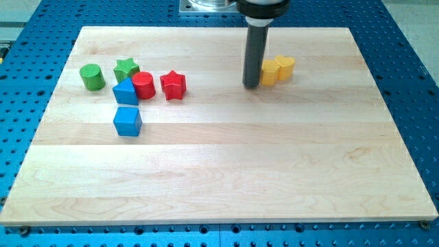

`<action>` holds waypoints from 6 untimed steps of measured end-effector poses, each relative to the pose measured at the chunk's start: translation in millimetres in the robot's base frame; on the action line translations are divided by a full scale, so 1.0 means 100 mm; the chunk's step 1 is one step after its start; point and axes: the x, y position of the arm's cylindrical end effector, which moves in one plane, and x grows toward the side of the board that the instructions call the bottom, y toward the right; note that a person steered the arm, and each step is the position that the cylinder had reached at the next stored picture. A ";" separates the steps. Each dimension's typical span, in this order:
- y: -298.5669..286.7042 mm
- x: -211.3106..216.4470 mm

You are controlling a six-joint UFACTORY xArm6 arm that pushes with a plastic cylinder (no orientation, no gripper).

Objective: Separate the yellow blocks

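Observation:
Two yellow blocks lie touching each other near the view's top, right of centre: one yellow block [270, 72] on the left and another yellow block [286, 66] on its upper right; their shapes are hard to make out. My tip [251, 85] stands on the board right against the left side of the left yellow block. The rod rises straight up from the tip to the view's top edge.
At the view's upper left lies a cluster: a green cylinder [90, 76], a green star [125, 68], a red cylinder [143, 85], a red star [173, 84], a blue block [125, 92] and a blue cube [127, 121]. The wooden board [226, 171] rests on a blue perforated table.

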 end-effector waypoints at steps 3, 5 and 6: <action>0.76 0.02; 0.46 -0.43; 0.28 -0.53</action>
